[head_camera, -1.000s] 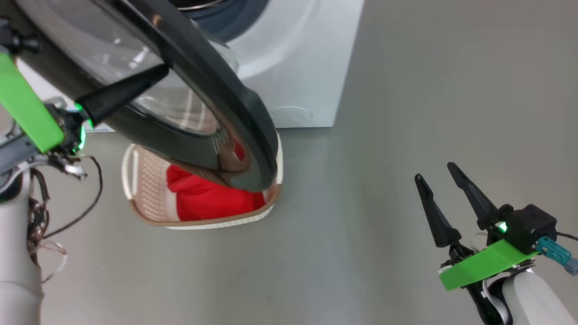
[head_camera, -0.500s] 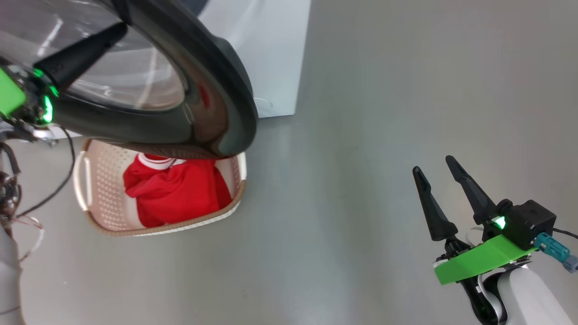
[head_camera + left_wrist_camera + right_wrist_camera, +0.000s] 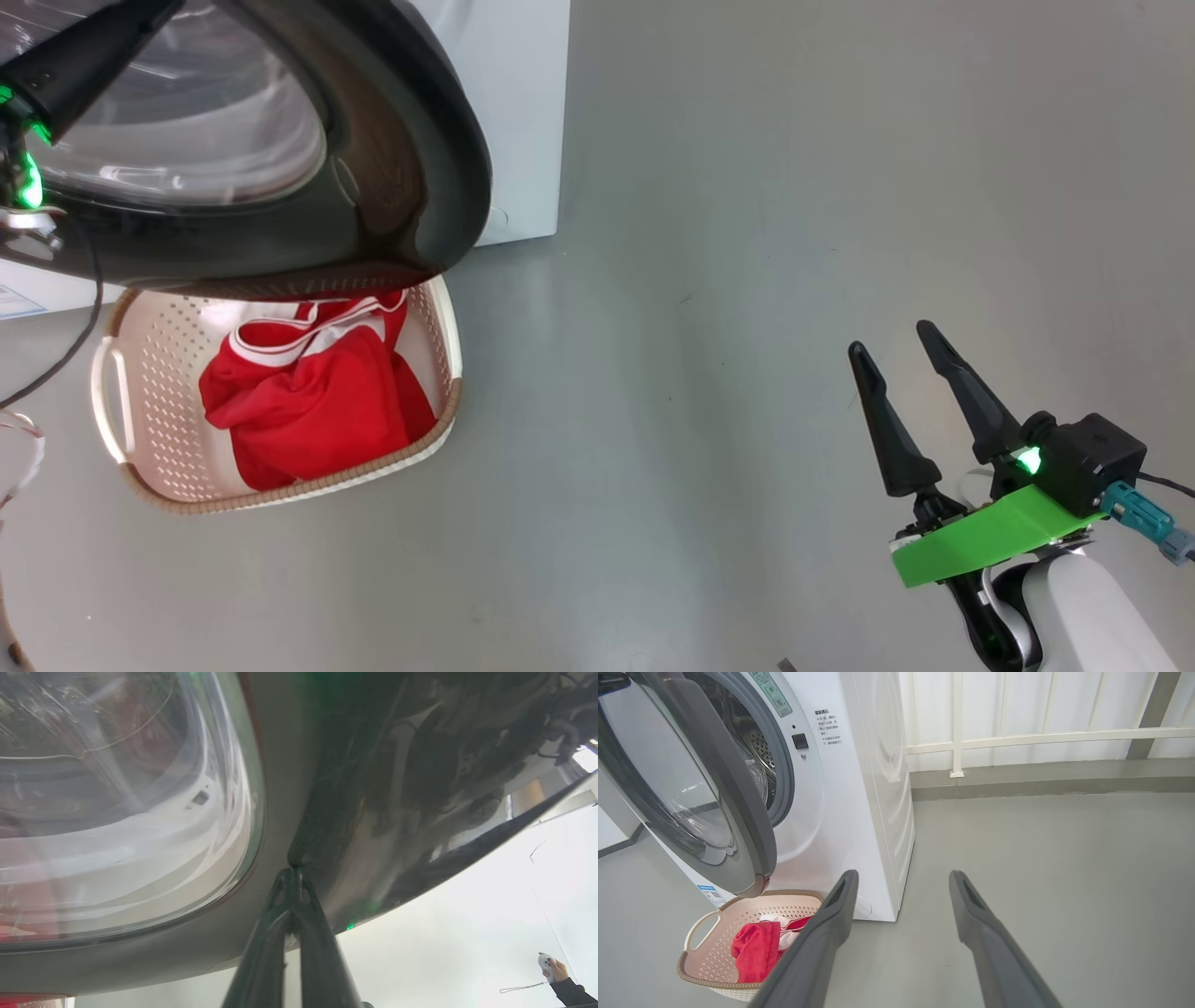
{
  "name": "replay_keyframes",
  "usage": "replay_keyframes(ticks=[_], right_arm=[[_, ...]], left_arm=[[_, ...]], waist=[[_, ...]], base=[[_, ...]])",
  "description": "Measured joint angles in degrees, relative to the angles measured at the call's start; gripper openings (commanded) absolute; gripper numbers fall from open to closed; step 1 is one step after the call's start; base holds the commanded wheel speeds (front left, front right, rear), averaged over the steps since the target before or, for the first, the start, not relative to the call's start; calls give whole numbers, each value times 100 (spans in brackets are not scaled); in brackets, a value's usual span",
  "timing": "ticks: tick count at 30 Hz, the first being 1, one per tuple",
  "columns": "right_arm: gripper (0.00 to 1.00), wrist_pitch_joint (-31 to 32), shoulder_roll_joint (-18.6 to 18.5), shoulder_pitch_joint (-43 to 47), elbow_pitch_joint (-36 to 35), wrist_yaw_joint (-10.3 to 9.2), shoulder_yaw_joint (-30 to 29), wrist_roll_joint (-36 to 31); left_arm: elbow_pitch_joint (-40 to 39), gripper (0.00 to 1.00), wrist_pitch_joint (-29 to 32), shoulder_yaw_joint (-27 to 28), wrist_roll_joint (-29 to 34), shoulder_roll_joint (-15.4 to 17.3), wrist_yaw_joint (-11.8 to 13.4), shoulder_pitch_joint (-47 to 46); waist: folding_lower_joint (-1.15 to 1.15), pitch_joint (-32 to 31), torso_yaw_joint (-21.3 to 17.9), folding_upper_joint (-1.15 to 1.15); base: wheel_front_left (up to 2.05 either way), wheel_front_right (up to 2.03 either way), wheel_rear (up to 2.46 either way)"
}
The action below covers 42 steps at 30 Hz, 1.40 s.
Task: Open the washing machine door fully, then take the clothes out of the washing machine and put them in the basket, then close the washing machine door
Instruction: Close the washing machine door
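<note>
The washing machine door [image 3: 401, 140] hangs partly open at the upper left, with its black rim over the far edge of the basket [image 3: 159, 392]. My left gripper [image 3: 159, 7] is shut. In the left wrist view its joined tips [image 3: 294, 873] touch the door's glossy rim [image 3: 373, 812] beside the glass window [image 3: 117, 812]. Red clothes [image 3: 308, 401] with white trim lie in the basket, on the floor before the white washing machine [image 3: 513, 112]. My right gripper [image 3: 891, 338] stands open and holds nothing, far to the right. The right wrist view shows the door [image 3: 724, 788], drum opening [image 3: 752, 751], basket [image 3: 714, 933] and clothes [image 3: 754, 952].
Bare grey floor [image 3: 747, 280] spreads between the basket and my right gripper [image 3: 903, 877]. A white railing [image 3: 1017, 737] and wall stand behind the machine [image 3: 859, 812]. A person's hand holding a controller [image 3: 551, 966] is at the lower right of the left wrist view.
The head view has turned, so everything slid left. The door, with my left gripper against it, has swung off the basket and more of the clothes shows. The right gripper has hardly moved.
</note>
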Motion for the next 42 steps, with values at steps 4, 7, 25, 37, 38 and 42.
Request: replay_keyframes(ticks=[4, 7, 25, 37, 38, 42], right_arm=[[100, 0, -3, 2, 0, 0, -14, -1], [100, 1, -14, 2, 4, 0, -18, -7], [100, 1, -350, 235, 90, 0, -3, 2], [100, 0, -443, 644, 103, 0, -110, 10], [100, 0, -444, 675, 100, 0, -132, 11], [100, 1, -455, 774, 89, 0, -177, 34]], left_arm=[[-3, 0, -8, -66, 3, 2, 0, 2], [-51, 0, -23, -140, -4, -2, -1, 40], [-667, 100, -773, -313, -170, 62, -1, 1788], [-880, 100, -1867, -447, -141, 246, -1, 3298], [-895, 100, -1956, -464, -141, 253, -1, 3438], [-938, 100, -2323, -528, -112, 320, -1, 3907]], waist=[[0, -32, 42, 0], [0, -67, 112, 0], [0, -633, 732, 0], [0, -1099, 1161, 0], [0, -1131, 1191, 0], [0, -1225, 1299, 0]], base=[[0, 0, 0], [0, 0, 0], [0, 0, 0], [0, 0, 0], [0, 0, 0], [0, 0, 0]])
